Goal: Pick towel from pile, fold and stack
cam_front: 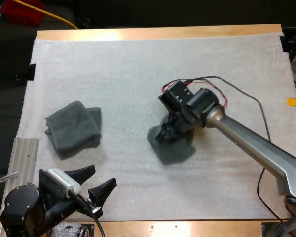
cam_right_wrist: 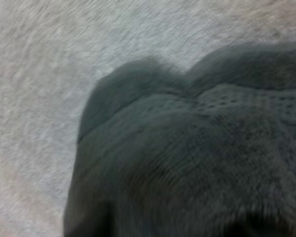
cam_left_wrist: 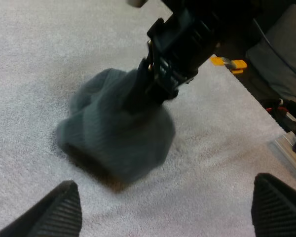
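A crumpled dark grey-green towel (cam_front: 173, 147) hangs bunched over the middle of the mat. My right gripper (cam_front: 166, 132) holds its upper left part and is shut on it. The left wrist view shows the black fingers (cam_left_wrist: 147, 83) sunk into the towel (cam_left_wrist: 116, 138), which bulges below them. The right wrist view looks straight onto the towel's cloth (cam_right_wrist: 197, 163). My left gripper (cam_front: 92, 184) hovers open over the mat's front left, with nothing between its fingers (cam_left_wrist: 59, 210).
A folded towel stack (cam_front: 72, 129) rests on the mat's left side. A metal rail (cam_front: 23, 158) lies along the table's left edge. White mat (cam_front: 138, 74) stretches bare behind and between the towels.
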